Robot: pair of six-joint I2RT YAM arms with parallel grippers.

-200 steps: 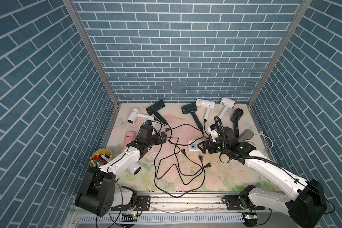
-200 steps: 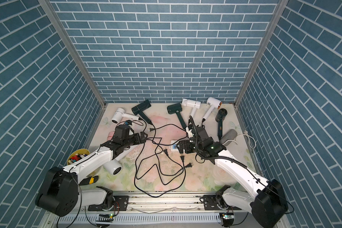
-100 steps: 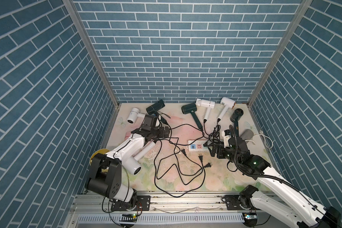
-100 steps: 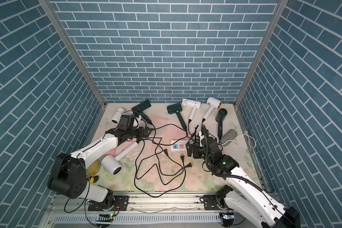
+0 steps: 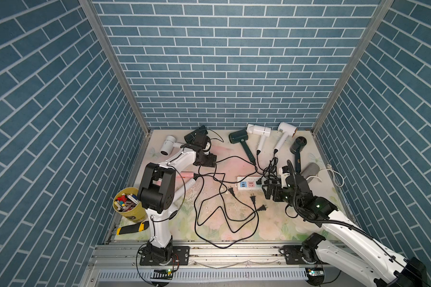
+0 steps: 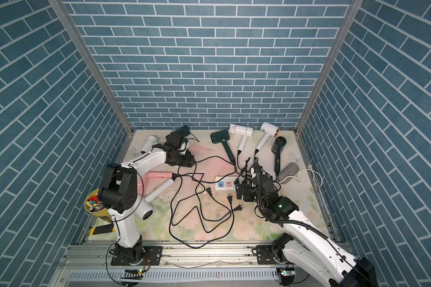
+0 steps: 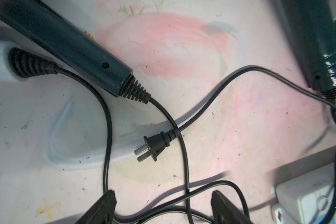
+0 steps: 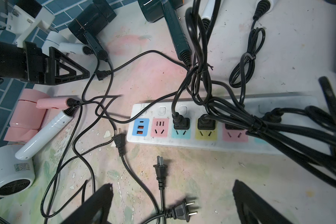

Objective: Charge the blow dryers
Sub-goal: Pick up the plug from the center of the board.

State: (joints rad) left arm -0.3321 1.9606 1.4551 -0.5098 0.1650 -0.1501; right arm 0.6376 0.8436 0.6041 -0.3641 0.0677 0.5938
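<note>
The left arm (image 5: 182, 159) hid most of the far-left dark blow dryer (image 5: 190, 136) and the head of the pink dryer (image 5: 184, 175); bundled cords (image 8: 260, 124) covered the right end of the power strip (image 8: 202, 144).

No word, brand or number can be read anywhere in these views. The nearest thing to print is a small pale label (image 8: 21, 167) on the round head of the white hammer-shaped plastic blow dryer (image 8: 10, 174), seen in the right wrist view. It carries a round mark and lines of fine type, all too small to make out. In both top views the yellow round cup (image 5: 125, 214) (image 6: 100, 213) shows a dark printed mark (image 5: 134, 218) low on its wall, also too small to read.
</note>
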